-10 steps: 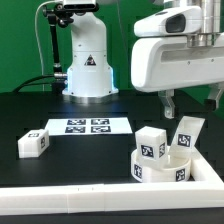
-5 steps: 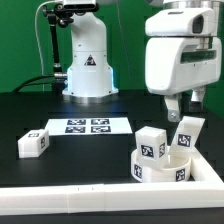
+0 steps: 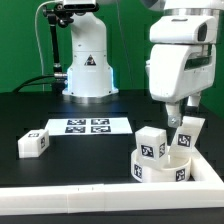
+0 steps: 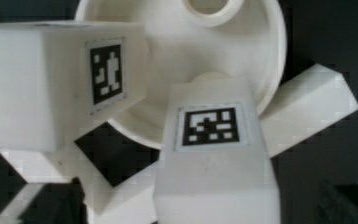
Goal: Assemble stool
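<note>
Your arm hangs upright over the seat, wrist pointing straight down. The jaws are spread wide and hold nothing, just above the tilted leg leaning on the seat. A second leg sits at the seat's rim. A third leg lies on the bench, well apart from the seat toward the exterior view's left.
</note>
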